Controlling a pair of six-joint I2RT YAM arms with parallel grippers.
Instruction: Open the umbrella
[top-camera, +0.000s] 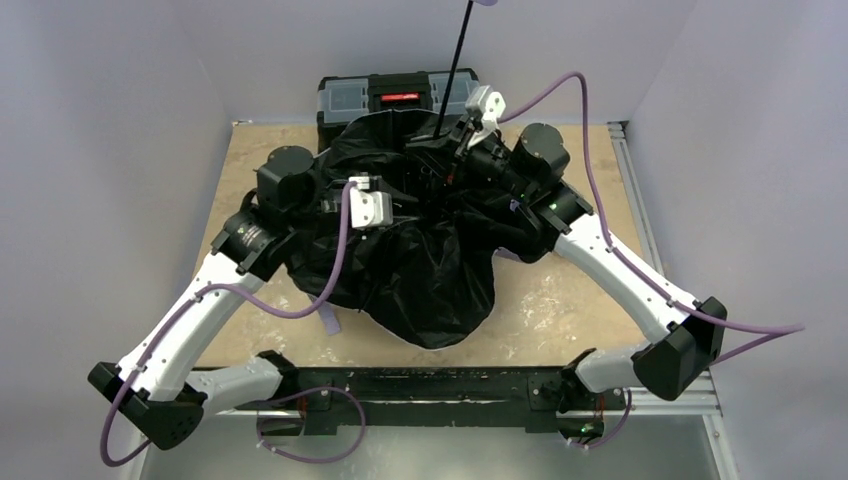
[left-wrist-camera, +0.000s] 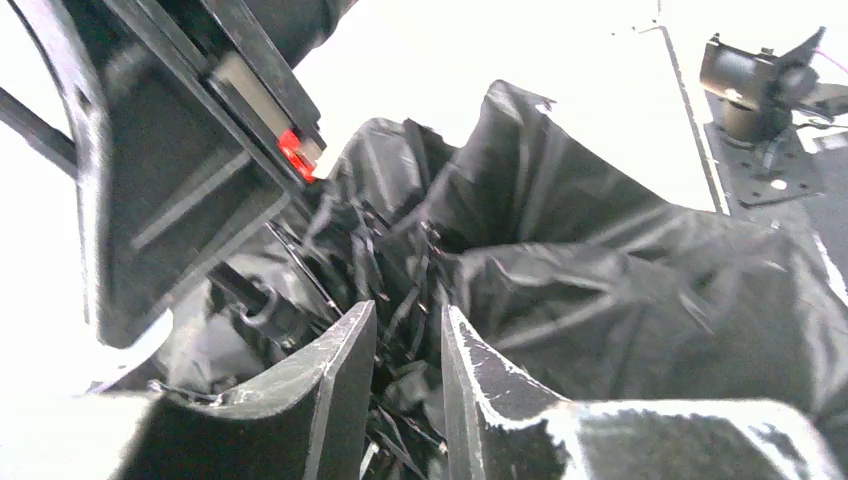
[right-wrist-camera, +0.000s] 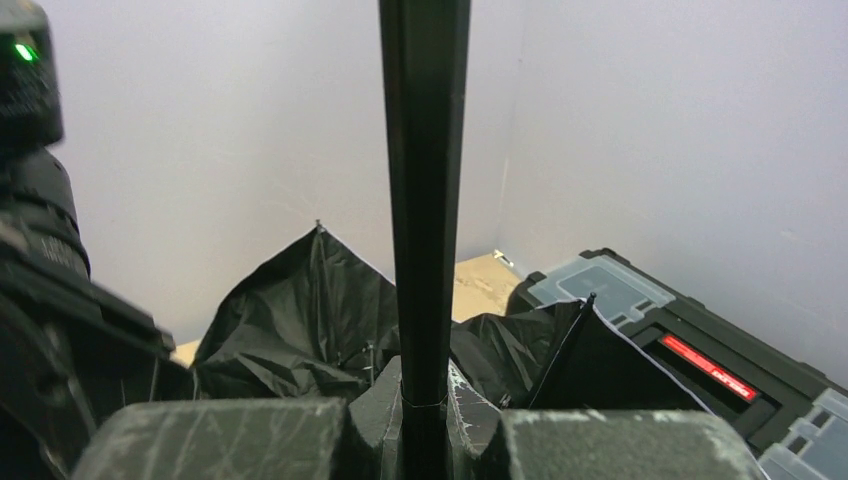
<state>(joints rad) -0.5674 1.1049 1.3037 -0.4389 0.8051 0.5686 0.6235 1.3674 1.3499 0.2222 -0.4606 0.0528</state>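
Note:
The umbrella (top-camera: 430, 270) lies spread over the middle of the table with its black lining up. Its thin black shaft (top-camera: 455, 65) rises toward the back, with the small grey handle (top-camera: 487, 3) at the frame's top edge. My right gripper (top-camera: 447, 135) is shut on the shaft just above the canopy; in the right wrist view the shaft (right-wrist-camera: 424, 200) stands between the closed fingers (right-wrist-camera: 425, 385). My left gripper (top-camera: 415, 205) reaches into the canopy's centre. In the left wrist view its jaws (left-wrist-camera: 410, 320) stand narrowly apart, with ribs and folded black fabric (left-wrist-camera: 600, 270) between them.
A black toolbox with a red latch (top-camera: 400, 95) stands at the back edge, right behind the umbrella, and also shows in the right wrist view (right-wrist-camera: 700, 350). The wooden tabletop (top-camera: 560, 300) shows at the front right. White walls enclose the table on three sides.

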